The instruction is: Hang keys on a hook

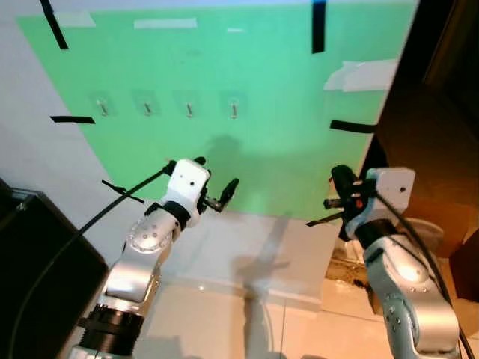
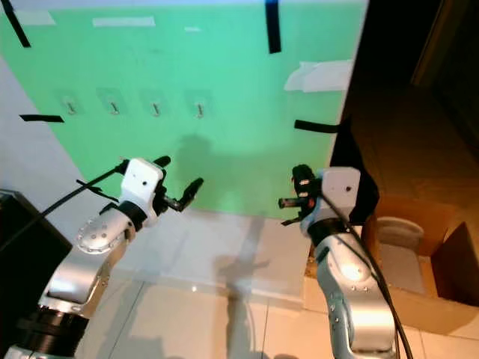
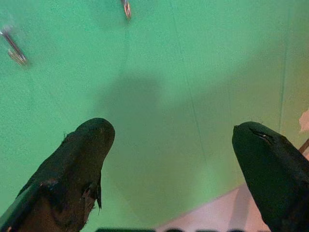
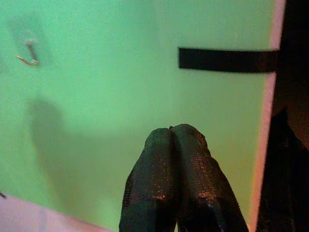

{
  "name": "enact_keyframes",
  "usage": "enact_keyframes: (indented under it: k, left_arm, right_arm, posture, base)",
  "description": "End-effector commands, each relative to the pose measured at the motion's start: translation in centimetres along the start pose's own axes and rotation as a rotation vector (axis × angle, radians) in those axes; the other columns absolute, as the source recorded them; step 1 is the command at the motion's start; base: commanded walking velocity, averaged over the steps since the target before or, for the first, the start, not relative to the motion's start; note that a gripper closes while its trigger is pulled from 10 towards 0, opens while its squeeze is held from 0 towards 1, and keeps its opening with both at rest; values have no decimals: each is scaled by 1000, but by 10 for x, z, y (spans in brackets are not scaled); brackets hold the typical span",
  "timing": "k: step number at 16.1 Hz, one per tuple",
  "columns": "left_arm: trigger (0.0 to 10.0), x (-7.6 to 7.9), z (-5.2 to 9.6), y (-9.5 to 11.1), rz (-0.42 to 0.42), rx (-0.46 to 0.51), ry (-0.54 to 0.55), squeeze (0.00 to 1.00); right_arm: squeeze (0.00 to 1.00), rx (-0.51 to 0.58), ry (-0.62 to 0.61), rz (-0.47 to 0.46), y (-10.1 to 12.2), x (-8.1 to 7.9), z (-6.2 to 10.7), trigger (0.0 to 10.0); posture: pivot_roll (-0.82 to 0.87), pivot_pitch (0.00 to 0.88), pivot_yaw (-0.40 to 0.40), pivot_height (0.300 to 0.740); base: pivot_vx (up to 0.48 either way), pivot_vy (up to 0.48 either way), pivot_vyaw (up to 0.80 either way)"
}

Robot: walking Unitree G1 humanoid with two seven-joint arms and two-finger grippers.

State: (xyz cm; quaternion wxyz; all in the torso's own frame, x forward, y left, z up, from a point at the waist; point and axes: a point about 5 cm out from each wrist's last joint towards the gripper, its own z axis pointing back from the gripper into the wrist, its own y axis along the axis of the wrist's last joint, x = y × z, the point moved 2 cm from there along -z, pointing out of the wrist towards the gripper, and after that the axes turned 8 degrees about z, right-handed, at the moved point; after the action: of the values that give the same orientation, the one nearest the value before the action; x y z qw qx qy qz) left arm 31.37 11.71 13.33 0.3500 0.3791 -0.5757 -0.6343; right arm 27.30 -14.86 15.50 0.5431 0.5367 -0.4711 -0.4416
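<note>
Four small metal hooks hang in a row on a green sheet [image 1: 247,67] taped to the wall: the leftmost hook [image 1: 102,107], two middle ones, and the rightmost hook [image 1: 234,110]. My left gripper [image 1: 215,176] is raised below the rightmost hook, short of the sheet, and stands open with nothing between its fingers [image 3: 91,140]. My right gripper [image 1: 340,178] is raised near the sheet's lower right edge, shut, its fingertips [image 4: 186,137] pressed together with nothing visible between them. In the right wrist view one hook [image 4: 30,55] sits well off to the side.
A dark cabinet [image 1: 30,262] stands low on my left. Strips of black tape [image 1: 352,126] hold the sheet. A dark doorway and an open cardboard box [image 2: 441,262] lie to the right. White wall and a pale tiled floor [image 1: 247,321] are below.
</note>
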Motion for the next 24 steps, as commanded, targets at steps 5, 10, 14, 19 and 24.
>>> enact_keyframes:
  k: [5,10,14,19,24]
  left_arm:
    - [10000,-18,5,5,13,4,84,0]
    - [10000,-19,5,8,17,14,90,0]
    - [10000,-18,3,12,1,23,77,0]
    - [10000,-14,1,10,10,12,53,0]
    - [10000,-13,-1,9,8,4,43,0]
  right_arm:
    - [0,-81,-86,-5,-13,13,-5,10000]
    - [0,-63,-85,-68,-8,9,-11,10000]
    - [0,-68,-119,-81,-9,11,-10,10000]
    - [0,-63,-167,-76,-8,16,-10,10000]
    - [0,-61,-180,-48,-6,17,-11,10000]
  posture:
    - [-104,0,69,740]
    - [-107,0,70,740]
    - [-113,0,79,740]
    - [-127,0,94,740]
    - [-133,0,96,740]
  base:
    - [0,159,0]
    - [0,271,0]
    - [0,0,0]
    - [286,0,0]
    - [286,0,0]
